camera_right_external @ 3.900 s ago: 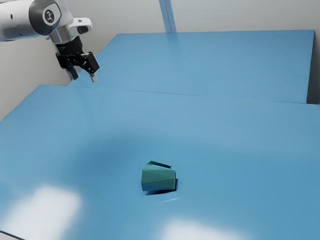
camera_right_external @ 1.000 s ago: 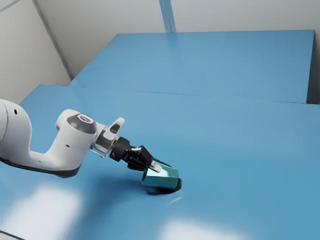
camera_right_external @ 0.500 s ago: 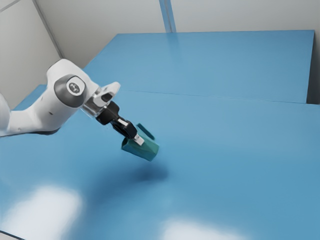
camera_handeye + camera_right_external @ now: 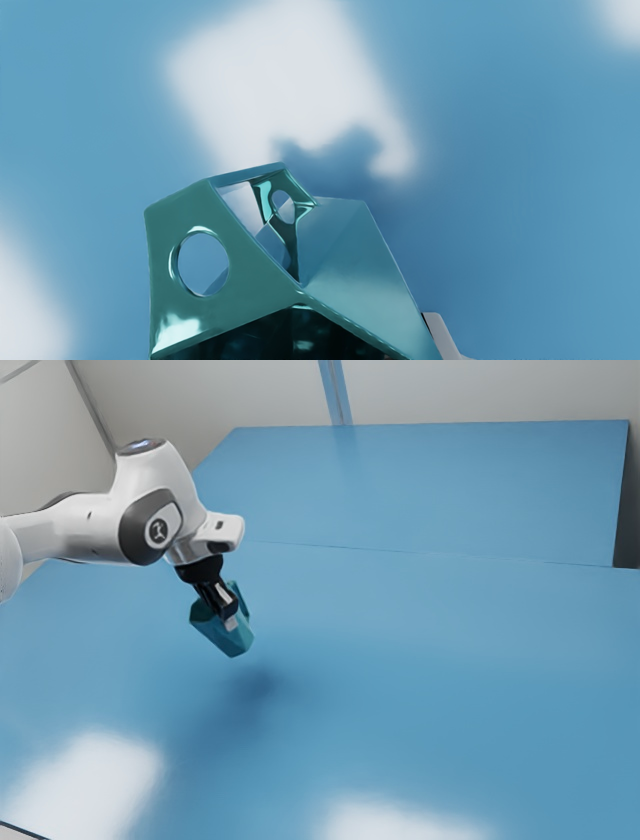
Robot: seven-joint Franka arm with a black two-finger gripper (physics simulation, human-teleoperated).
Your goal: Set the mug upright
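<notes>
In the exterior view my gripper (image 4: 230, 623) points down, shut on the teal mug (image 4: 238, 644), which hangs above the blue table. The mug is tilted, its mouth toward the upper left and its base toward the lower right; the handle stands on its upper right side. The wrist view has the mug (image 4: 355, 250) large in front of my gripper (image 4: 320, 345), with round holes showing in its teal surfaces. A pale fingertip (image 4: 441, 334) presses beside the mug's wall; the opposite finger is hidden behind the mug.
The blue table (image 4: 420, 710) stretches beneath and around the arm, with a soft shadow below the mug and bright glare patches near the front. Behind it lies another blue surface (image 4: 430, 490), with pale walls beyond.
The mug, earlier lying on its side on the table, has been gripped, lifted and carried toward the exterior view's left. It has turned mouth-upward with my hand, which now points more steeply down.
</notes>
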